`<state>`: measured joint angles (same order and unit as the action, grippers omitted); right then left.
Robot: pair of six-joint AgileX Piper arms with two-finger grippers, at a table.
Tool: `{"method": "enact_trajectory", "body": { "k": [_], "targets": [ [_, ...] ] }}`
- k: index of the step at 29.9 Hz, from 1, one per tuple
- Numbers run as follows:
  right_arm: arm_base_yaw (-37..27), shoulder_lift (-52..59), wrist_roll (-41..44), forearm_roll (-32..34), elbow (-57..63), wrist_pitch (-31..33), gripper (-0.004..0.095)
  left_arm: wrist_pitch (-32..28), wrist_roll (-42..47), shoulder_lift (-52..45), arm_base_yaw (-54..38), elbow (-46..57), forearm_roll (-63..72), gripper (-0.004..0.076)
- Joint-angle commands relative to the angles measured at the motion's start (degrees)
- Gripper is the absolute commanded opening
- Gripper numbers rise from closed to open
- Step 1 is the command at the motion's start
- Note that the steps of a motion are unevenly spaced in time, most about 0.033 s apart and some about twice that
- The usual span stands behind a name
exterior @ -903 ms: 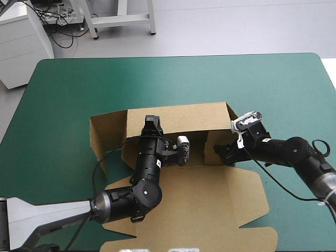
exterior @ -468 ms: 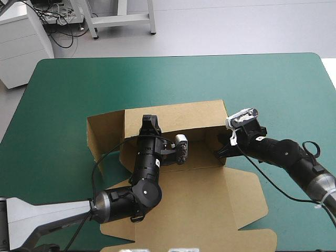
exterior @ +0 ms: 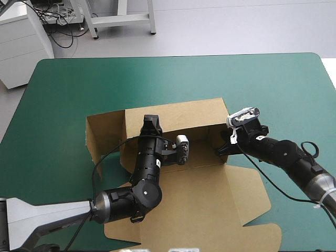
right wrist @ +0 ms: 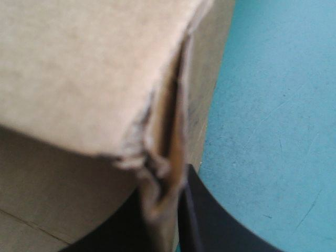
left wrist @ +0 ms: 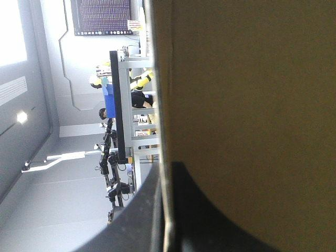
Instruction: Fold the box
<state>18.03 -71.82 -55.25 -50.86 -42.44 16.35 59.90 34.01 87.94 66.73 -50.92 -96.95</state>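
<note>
The brown box (exterior: 178,118) sits mid-table with its back wall raised, a side flap standing at its left end, and the lid (exterior: 210,202) flat toward the front. My left gripper (exterior: 151,122) is at the top edge of the back wall. In the left wrist view the left gripper (left wrist: 165,215) is shut on the box, whose board (left wrist: 247,94) runs between the black fingers. My right gripper (exterior: 223,147) is at the box's right corner. In the right wrist view the right gripper (right wrist: 168,220) is pinched on a frayed edge of the box (right wrist: 79,68).
The teal-green cover (exterior: 252,84) stretches from the box to the far edge and out on both sides. The lid's front flaps reach close to the table's front edge.
My right gripper has gone from open to shut on the right wall's edge, and that flap has swung out to the corner. The lid has swung slightly to the right. The left arm holds still.
</note>
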Motion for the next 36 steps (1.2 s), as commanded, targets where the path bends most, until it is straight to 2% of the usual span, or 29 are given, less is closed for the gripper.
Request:
{"method": "enact_trajectory", "body": {
  "k": [1,3,7,8,10,13,18,26,30,31,34,36],
  "targets": [
    [0.6,1.6,-0.7,-2.3,-2.0,-1.1,-0.0019,-0.5,0.7,-2.0,0.3,-1.4,-5.8,0.0045],
    [0.6,1.6,-0.7,-2.3,-2.0,-1.8,-0.0019,-1.2,0.7,-2.0,0.3,-1.4,-5.8,0.0140],
    [0.6,1.6,-0.7,-2.3,-2.0,-4.5,-0.0019,-2.7,1.1,-2.0,0.3,-1.4,-5.8,0.0393],
    [0.6,1.6,-0.7,-2.3,-2.0,-5.3,-0.0019,-2.8,1.1,-2.0,0.3,-1.4,-5.8,0.0432],
    [0.6,1.6,-0.7,-2.2,-2.0,-6.8,-0.0019,-3.3,1.7,-2.0,0.3,-1.4,-5.8,0.0457],
    [0.6,1.6,-0.7,-2.2,-2.0,-9.8,-0.0019,-2.6,2.2,-2.0,1.2,-1.4,-5.8,0.0457],
    [0.6,0.1,-0.7,-2.2,-3.0,-13.8,-0.0019,3.1,2.2,-2.0,6.7,-1.4,-5.8,0.0457],
    [0.6,-7.8,-0.7,-2.2,-11.4,-13.3,-0.0019,9.5,2.2,-2.0,17.1,-1.4,-5.8,0.0456],
    [0.2,-11.0,-0.7,-1.8,-15.3,-11.8,-0.0020,9.5,2.2,-2.0,19.8,-3.1,-0.9,0.0447],
    [0.1,-11.4,-0.7,-1.7,-15.9,-11.2,-0.0020,8.9,1.3,-2.0,19.8,-4.2,2.5,0.0433],
    [-0.9,-12.4,-0.5,-1.5,-17.1,-8.9,-0.0020,6.9,-7.6,-2.0,19.4,-9.0,12.1,0.0319],
    [-0.9,-12.7,-0.5,-1.3,-17.2,-8.6,-0.0020,4.9,-14.9,-2.1,18.6,-12.9,17.2,0.0156]
  ]
}}
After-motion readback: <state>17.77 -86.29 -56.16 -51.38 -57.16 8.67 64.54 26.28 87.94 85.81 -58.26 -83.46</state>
